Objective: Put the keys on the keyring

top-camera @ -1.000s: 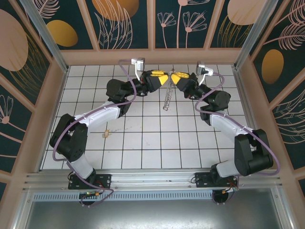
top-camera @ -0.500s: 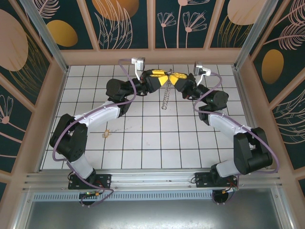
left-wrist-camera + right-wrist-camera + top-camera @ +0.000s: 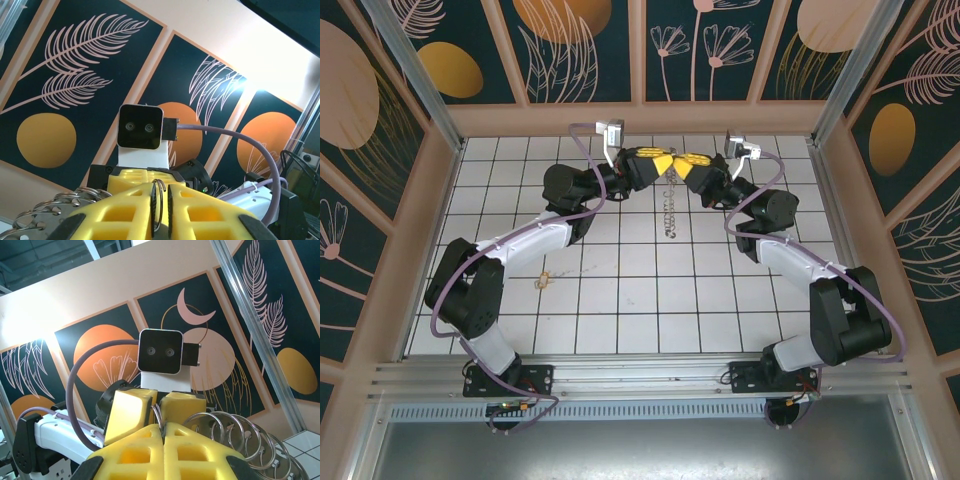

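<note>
The keyring (image 3: 669, 212) hangs above the tiled floor, fringed with small silvery rings, under my two grippers, which meet tip to tip at the back. My right gripper (image 3: 682, 168) is shut on its thin wire (image 3: 158, 413). My left gripper (image 3: 665, 165) faces it, and its yellow fingers (image 3: 125, 215) stand a narrow slit apart with the keyring wire (image 3: 159, 181) between the pads. A slim gap still shows beside the wire. The small brass key (image 3: 544, 279) lies alone on the floor to the left, far from both grippers.
Silvery rings (image 3: 235, 432) bunch to the right of my right fingers. Others (image 3: 55, 205) lie to the left of my left fingers. The peach walls (image 3: 640, 118) close the tiled floor at the back and sides. Both arms arch over the floor's middle.
My right gripper has shifted left, closer to the left one. The left jaws have narrowed round the ring wire. The hanging keyring has swung slightly.
</note>
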Controlling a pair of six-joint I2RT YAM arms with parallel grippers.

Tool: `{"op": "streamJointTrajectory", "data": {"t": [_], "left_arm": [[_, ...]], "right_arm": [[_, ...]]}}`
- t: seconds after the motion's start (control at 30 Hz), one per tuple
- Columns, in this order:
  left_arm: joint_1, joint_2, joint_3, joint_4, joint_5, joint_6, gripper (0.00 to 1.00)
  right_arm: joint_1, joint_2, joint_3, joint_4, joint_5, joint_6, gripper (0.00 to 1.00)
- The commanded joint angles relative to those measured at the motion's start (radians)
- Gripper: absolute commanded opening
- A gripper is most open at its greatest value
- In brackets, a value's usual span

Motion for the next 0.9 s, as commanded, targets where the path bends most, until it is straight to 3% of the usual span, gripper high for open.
{"op": "streamJointTrajectory", "data": {"t": [0.0,0.13,0.23,0.3,0.87], "left_arm": [[-0.003,0.003,0.006,0.043,0.012,0.020,0.12],[-0.003,0.002,0.003,0.037,0.008,0.028,0.08],[-0.004,-0.002,-0.003,0.024,0.002,0.038,0.21],[-0.004,-0.010,-0.010,0.009,-0.004,0.053,0.25],[-0.004,-0.050,-0.051,-0.061,-0.032,0.130,0.22]], "right_arm": [[0.004,-0.004,0.039,0.040,0.007,-0.002,0.00],[0.005,-0.005,0.037,0.038,0.008,-0.003,0.00],[0.004,-0.006,0.038,0.032,0.011,-0.009,0.00],[0.005,-0.007,0.036,0.027,0.011,-0.012,0.00],[0.005,-0.010,0.031,0.019,0.016,-0.019,0.00]]}}
